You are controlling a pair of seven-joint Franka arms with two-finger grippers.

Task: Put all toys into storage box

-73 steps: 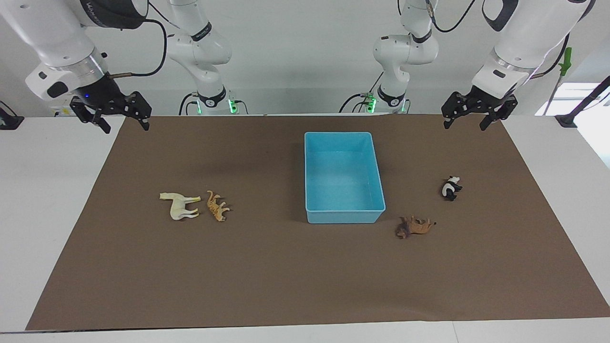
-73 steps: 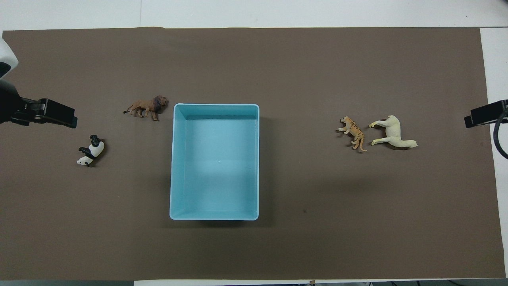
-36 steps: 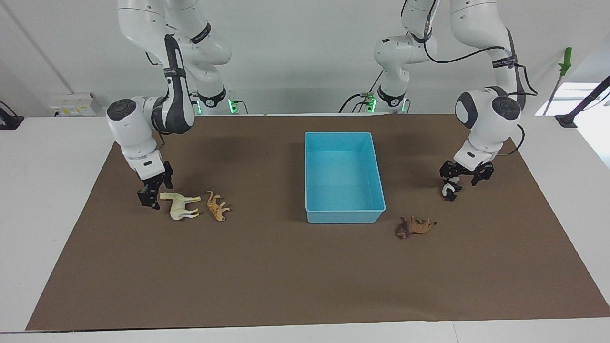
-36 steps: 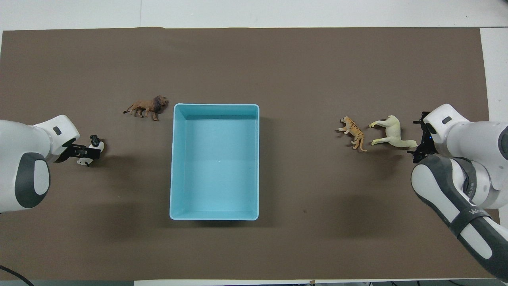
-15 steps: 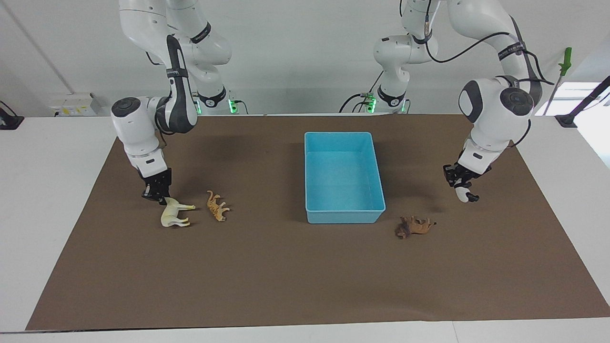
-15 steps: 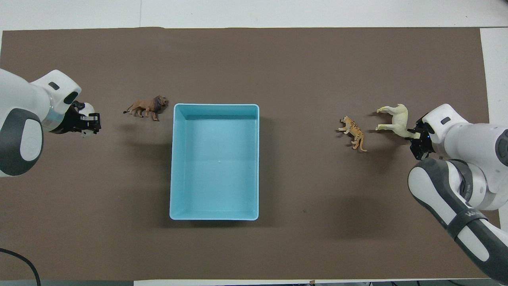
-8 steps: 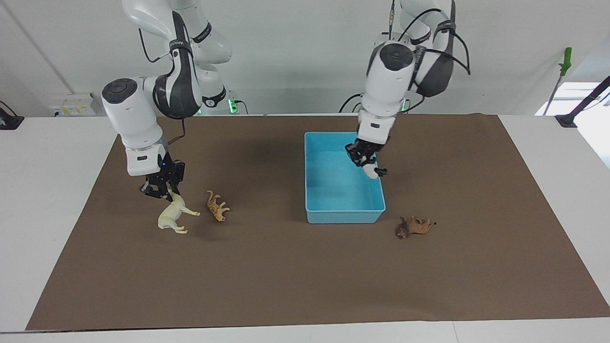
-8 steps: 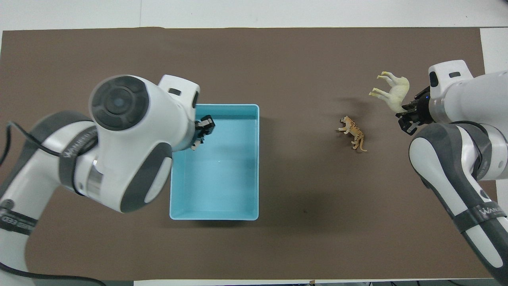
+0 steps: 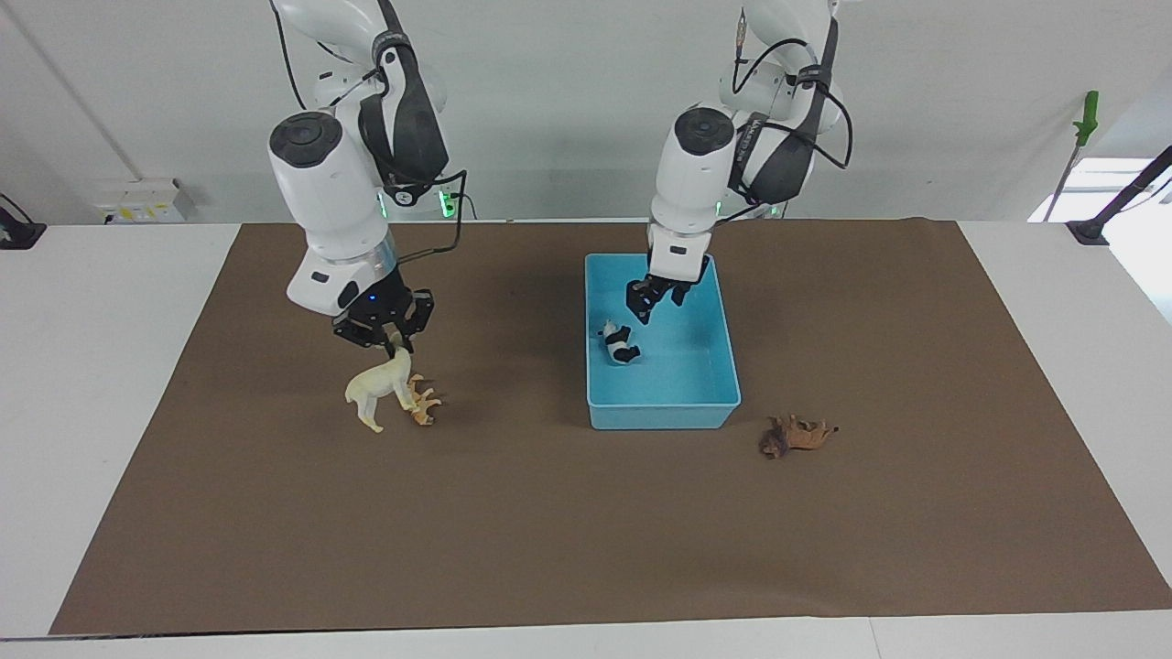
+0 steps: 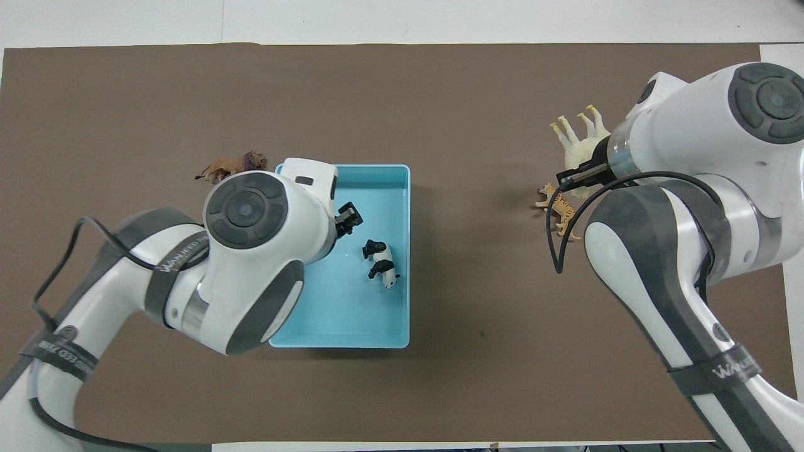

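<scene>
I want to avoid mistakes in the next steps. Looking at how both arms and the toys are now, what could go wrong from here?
1. The right gripper holds the horse only by its head end, body dangling over the tiger; it might slip or swing loose.
2. Moving toward the storage box, it could meet the left gripper, open above the box and the panda.
3. The lion lies near the box; a careless grasp might bump the wall.

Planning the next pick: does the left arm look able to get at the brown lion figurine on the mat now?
Probably yes. The left end effector hangs open over the light-blue plastic storage box, and the brown lion figurine lies in the open beside the box, with nothing on it.
</scene>
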